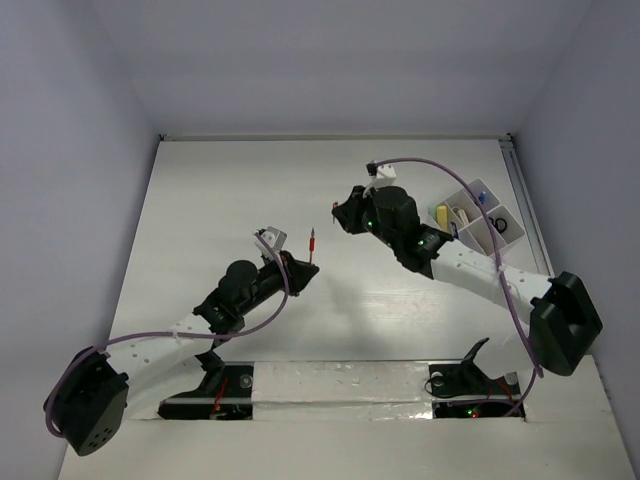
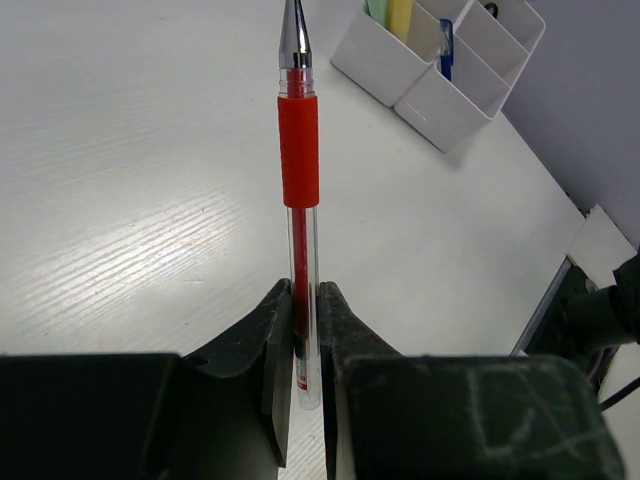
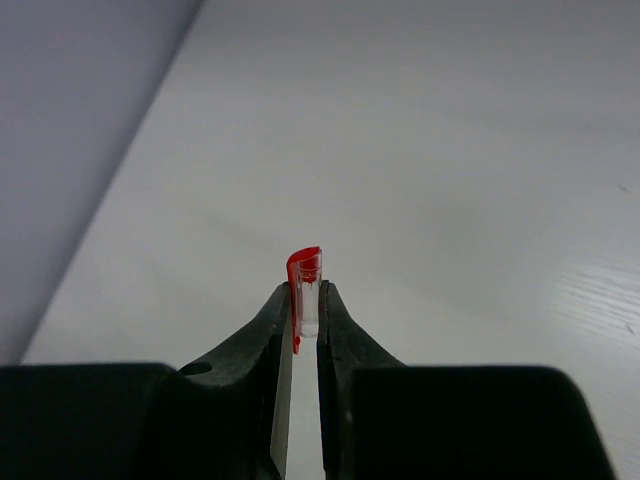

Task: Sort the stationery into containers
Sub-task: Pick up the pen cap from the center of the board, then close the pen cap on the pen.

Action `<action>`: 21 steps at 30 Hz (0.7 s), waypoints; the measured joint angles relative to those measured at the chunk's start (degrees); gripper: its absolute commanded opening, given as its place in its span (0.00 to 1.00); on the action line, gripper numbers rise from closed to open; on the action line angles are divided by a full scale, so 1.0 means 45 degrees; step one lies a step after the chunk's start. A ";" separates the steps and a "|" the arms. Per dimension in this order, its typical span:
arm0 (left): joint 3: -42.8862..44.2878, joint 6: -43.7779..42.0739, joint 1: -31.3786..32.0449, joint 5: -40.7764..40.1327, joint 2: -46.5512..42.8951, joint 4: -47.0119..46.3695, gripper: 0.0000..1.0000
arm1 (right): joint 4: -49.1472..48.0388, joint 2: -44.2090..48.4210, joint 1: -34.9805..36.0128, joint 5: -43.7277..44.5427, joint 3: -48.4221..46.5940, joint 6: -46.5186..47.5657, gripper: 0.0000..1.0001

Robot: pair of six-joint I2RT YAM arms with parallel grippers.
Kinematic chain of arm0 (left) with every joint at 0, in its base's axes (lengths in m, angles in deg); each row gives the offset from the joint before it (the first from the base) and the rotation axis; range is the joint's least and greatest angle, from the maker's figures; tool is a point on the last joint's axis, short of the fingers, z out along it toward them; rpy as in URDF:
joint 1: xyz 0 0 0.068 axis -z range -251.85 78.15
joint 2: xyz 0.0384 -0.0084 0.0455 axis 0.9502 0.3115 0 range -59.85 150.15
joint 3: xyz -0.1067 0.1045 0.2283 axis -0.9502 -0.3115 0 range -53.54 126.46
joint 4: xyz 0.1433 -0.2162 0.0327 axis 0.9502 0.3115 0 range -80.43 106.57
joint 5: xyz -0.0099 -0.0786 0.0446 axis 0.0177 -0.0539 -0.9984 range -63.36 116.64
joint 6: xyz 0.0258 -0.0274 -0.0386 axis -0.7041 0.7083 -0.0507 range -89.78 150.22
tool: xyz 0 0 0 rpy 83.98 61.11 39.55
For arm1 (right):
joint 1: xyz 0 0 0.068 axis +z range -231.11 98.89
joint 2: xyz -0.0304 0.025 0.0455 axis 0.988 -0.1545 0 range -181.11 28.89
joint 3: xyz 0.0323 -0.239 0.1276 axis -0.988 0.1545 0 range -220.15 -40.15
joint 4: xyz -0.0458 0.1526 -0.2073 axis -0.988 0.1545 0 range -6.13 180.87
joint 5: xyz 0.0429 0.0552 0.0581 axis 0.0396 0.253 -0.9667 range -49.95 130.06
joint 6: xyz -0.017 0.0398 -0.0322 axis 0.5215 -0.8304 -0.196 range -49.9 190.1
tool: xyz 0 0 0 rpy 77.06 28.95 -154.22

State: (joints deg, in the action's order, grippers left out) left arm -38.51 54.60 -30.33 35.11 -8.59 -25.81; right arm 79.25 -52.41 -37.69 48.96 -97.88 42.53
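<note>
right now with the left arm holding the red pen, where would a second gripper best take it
On the red rubber sleeve of the red pen, closing across the barrel from either open side. The tail is pinched between the jaws of the left gripper, and the metal tip tapers, so it would likely slip.

Nothing legible is showing in any view. The red pen (image 2: 299, 170) barrel, pen cap (image 3: 306, 285) and white tray (image 2: 440, 105) walls are all reading blank, with no labels, brands or numbers resolving.
</note>
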 measured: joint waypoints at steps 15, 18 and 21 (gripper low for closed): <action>0.0000 0.0068 0.0000 0.0335 0.0170 -0.0355 0.00 | -0.5110 -0.0010 0.1875 0.0418 0.0967 -0.1132 0.00; 0.0000 0.0068 0.0000 0.0243 -0.0024 -0.0355 0.00 | -0.5275 -0.0024 0.1957 0.0423 0.1035 -0.1171 0.00; 0.0000 0.0068 0.0000 0.0189 -0.0117 -0.0359 0.00 | -0.5421 -0.0024 0.1957 0.0481 0.1258 -0.1171 0.00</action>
State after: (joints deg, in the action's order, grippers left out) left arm -38.51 54.91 -30.33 35.96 -9.11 -27.42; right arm 54.86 -52.52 -28.89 51.13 -92.22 37.26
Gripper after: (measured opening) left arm 0.076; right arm 0.161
